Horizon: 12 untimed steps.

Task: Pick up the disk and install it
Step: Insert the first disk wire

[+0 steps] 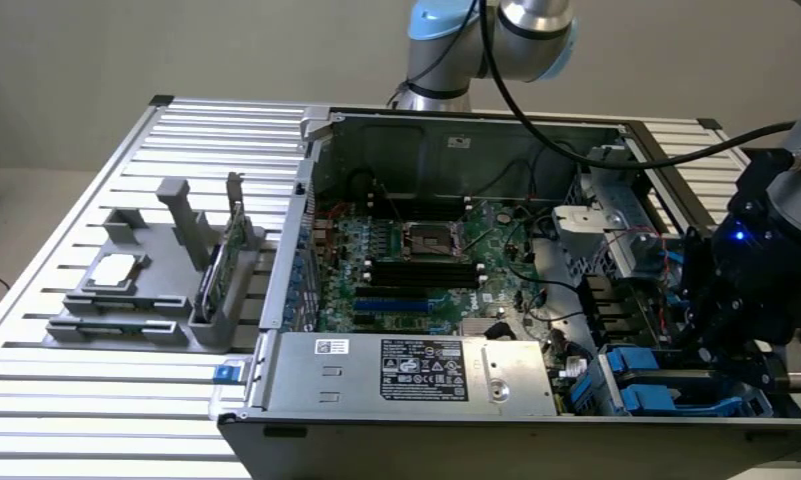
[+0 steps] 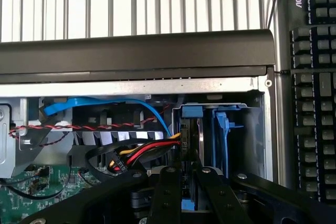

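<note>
The disk point(image 2: 190, 135) stands on edge inside the drive bay at the corner of the open computer case point(image 1: 307, 200). It shows as a dark thin slab capped by a bright blue rail point(image 2: 191, 112). My gripper point(image 2: 185, 174) reaches down into the bay with its two black fingers point(image 2: 167, 187) close on either side of the disk. In the exterior view the gripper point(image 1: 736, 345) hangs over the bay at the case's near corner on the exterior view's right, above blue plastic parts point(image 1: 640, 385). The disk's label is hidden.
A second blue carrier point(image 2: 221, 127) stands beside the disk. Red, yellow and black wires point(image 2: 142, 153) and a blue cable point(image 2: 105, 104) run close by. The power supply point(image 1: 414, 370), motherboard point(image 1: 414, 250), a grey holder point(image 1: 147, 300) with a green card point(image 1: 227, 265), and a keyboard point(image 2: 315, 77) surround the work.
</note>
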Each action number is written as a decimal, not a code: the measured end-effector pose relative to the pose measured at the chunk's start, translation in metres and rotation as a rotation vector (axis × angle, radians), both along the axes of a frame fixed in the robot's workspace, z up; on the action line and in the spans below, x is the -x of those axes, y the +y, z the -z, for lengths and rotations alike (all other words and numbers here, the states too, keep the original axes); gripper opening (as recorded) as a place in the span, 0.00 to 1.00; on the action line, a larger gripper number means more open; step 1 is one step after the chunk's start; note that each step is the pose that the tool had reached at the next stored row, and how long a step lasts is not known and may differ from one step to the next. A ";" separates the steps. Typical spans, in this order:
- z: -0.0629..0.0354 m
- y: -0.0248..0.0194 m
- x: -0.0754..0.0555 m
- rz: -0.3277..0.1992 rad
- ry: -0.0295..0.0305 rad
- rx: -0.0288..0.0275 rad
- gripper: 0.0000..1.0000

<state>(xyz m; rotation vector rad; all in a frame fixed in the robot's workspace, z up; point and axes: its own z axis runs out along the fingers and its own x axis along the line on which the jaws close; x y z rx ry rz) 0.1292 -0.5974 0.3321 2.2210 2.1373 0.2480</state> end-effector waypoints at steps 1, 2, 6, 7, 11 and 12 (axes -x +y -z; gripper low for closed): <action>0.0001 0.0000 0.000 0.000 0.0000 0.0000 0.17; 0.0002 0.0000 0.000 0.000 0.0000 0.0001 0.17; 0.0008 0.0000 0.000 0.000 0.0000 -0.0001 0.17; 0.0009 0.0000 0.000 0.000 0.0000 -0.0001 0.17; 0.0013 0.0000 0.000 0.000 0.0000 0.0000 0.17; 0.0014 0.0000 0.000 0.000 0.0000 0.0000 0.17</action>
